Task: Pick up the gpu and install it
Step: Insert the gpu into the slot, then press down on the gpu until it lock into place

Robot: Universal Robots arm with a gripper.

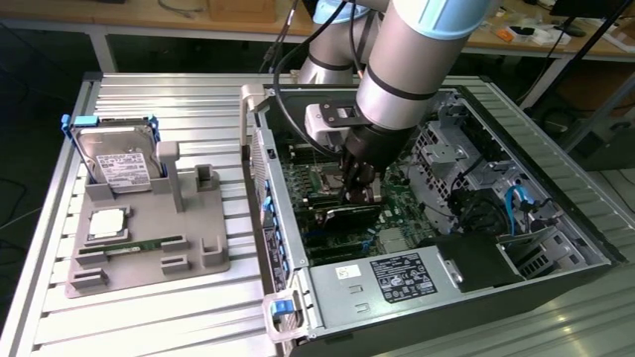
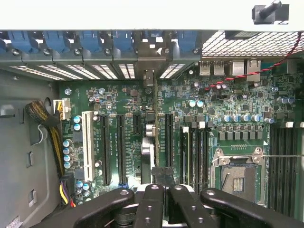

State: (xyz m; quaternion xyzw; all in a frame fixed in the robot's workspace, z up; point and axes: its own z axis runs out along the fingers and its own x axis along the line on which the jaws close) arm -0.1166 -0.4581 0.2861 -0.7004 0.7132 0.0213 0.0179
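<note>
- Tool (image 1: pixel 359 195) is down inside the open computer case (image 1: pixel 555 178), clenched empty above the gpu (image 1: pixel 347 216). The card stands on edge directly beneath the fingers, over the motherboard (image 1: pixel 397 195).
- In the wrist view the tool (image 2: pixel 160 190) has its black fingers (image 2: pixel 183 204) drawn together above the gpu (image 2: pixel 151 137), seen edge-on as a narrow slab running away from the tool toward the rear bracket row (image 2: pixel 95 45).
- The gpu lies between two long black expansion slots (image 2: pixel 121 147); whether it is already seated in its own slot you cannot tell from here.
- Step in hand, as judged: seating the card. Keep it square to the slot and upright, with no lean toward the white slot (image 2: pixel 87 142) on one side or the memory slots (image 2: pixel 199 152) on the other.
- Press straight down and evenly along the edge; a tilted push risks jamming the connector.
- Check that the card's metal end lines up with the bracket opening ahead of the tool.
- Writing: the white label on the hard drive (image 1: pixel 121 160), well away from the tool on the grey holder (image 1: pixel 149 260) on the counter (image 1: pixel 198 93), is not readable. The power supply sticker (image 1: pixel 402 275) carries printing, also illegible.
</note>
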